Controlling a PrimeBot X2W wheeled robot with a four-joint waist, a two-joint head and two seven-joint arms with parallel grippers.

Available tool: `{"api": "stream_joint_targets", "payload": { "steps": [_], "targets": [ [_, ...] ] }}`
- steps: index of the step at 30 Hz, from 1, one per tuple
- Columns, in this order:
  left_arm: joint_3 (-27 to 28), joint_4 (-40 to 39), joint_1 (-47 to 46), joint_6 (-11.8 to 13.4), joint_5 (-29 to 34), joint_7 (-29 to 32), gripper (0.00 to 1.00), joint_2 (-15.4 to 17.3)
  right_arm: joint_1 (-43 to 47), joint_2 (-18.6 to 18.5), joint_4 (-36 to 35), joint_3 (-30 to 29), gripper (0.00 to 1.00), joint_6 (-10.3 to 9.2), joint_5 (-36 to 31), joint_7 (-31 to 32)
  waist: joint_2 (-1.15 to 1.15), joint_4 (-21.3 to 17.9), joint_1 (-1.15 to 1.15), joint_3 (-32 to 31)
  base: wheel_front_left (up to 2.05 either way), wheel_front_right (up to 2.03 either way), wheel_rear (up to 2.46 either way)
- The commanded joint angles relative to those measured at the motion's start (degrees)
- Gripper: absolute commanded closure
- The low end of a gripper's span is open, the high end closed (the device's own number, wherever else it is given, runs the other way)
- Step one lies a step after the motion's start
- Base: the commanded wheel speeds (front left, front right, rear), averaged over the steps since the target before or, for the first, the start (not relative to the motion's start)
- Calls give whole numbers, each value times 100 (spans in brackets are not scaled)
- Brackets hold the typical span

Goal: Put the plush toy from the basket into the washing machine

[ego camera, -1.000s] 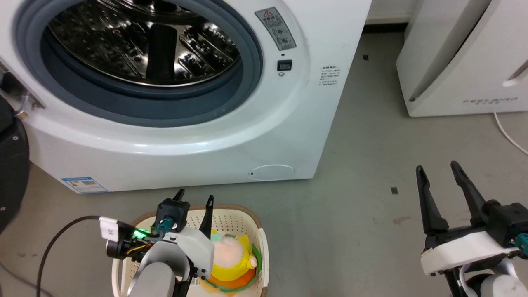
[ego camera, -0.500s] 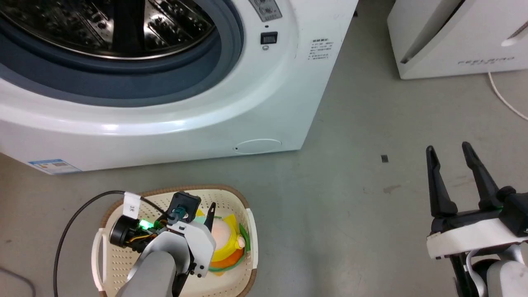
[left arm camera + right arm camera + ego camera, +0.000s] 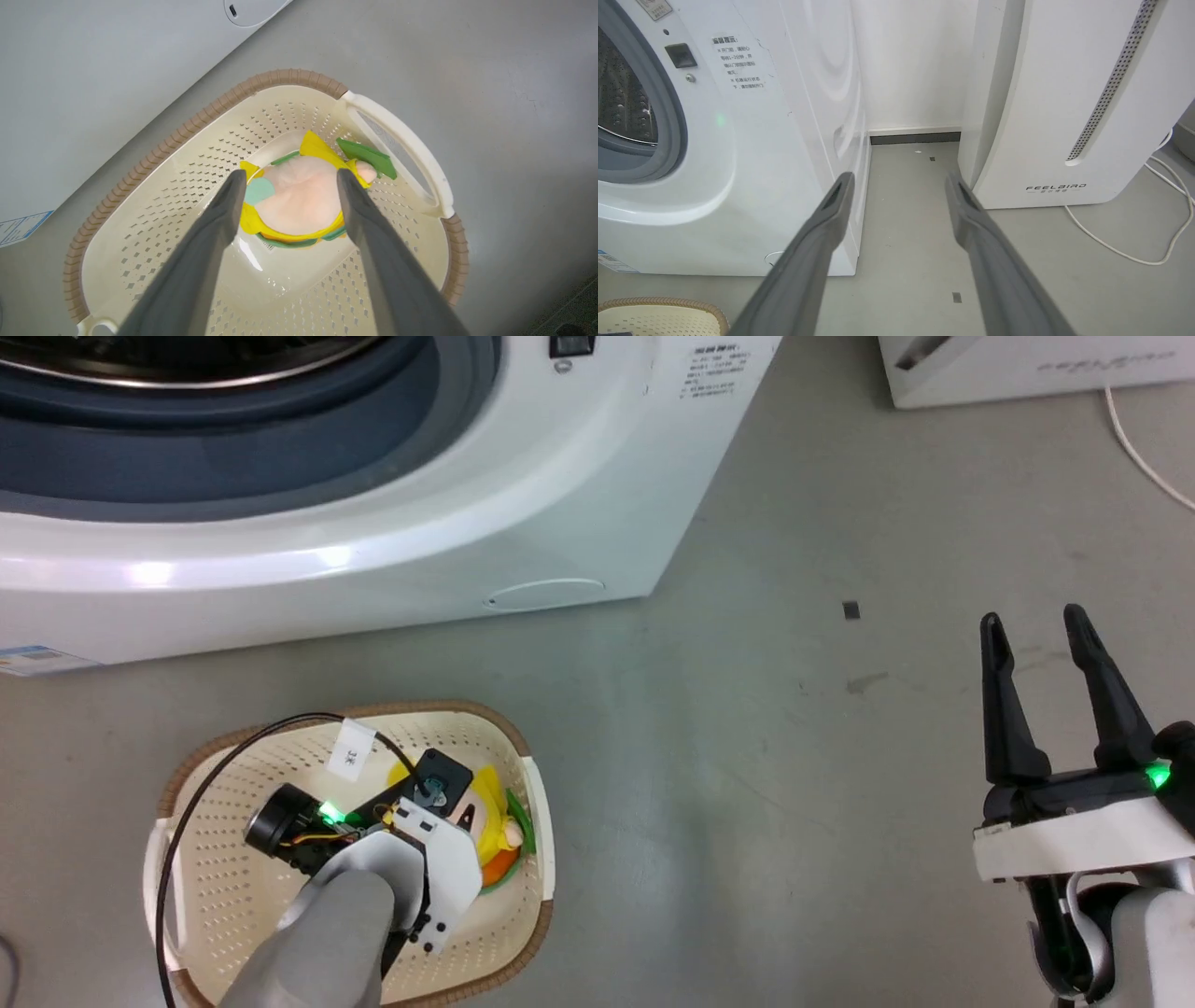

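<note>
While the toy (image 3: 299, 200) lay in the basket (image 3: 289, 77), the left gripper (image 3: 287, 175) hung over it, fingers (image 3: 226, 210) wide on each side, holding nothing. The grab and the lift into the washing machine (image 3: 373, 551) were not done yet.

Bare grey floor (image 3: 747, 756) is stretching wide between the basket (image 3: 224, 859) at near left and the right gripper (image 3: 1032, 613), fingers spread, at near right. The washing machine (image 3: 373, 560) is looming just beyond the basket, its white front walling off the far left. Inside the basket, the left gripper (image 3: 290, 172), fingers apart, is straddling the plush toy (image 3: 299, 205), which is crowding the right wall under the handle (image 3: 402, 140); the basket's left half is lying free. A narrow floor strip is running between the washing machine and the FEELBIRD appliance (image 3: 1041, 116), with a white cable (image 3: 1134, 254) trailing to the right.
</note>
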Motion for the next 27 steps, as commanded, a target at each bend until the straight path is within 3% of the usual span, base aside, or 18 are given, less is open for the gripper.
{"api": "stream_joint_targets", "payload": {
  "steps": [1,13,27],
  "targets": [
    [-93,148,-168,-23,-20,33,0,78,-123,-3,-34,-13,0,-4,52,-61,0,-92,-1,147,0,0,0],
    [-643,856,-832,-99,-162,302,0,443,-385,-4,-100,-46,0,-4,199,-205,0,-274,-1,881,0,0,0],
    [-1431,1679,-1530,-187,-465,798,0,551,-675,-4,-151,-95,0,-5,323,-372,0,-452,-1,1669,0,0,0]
  ]
}}
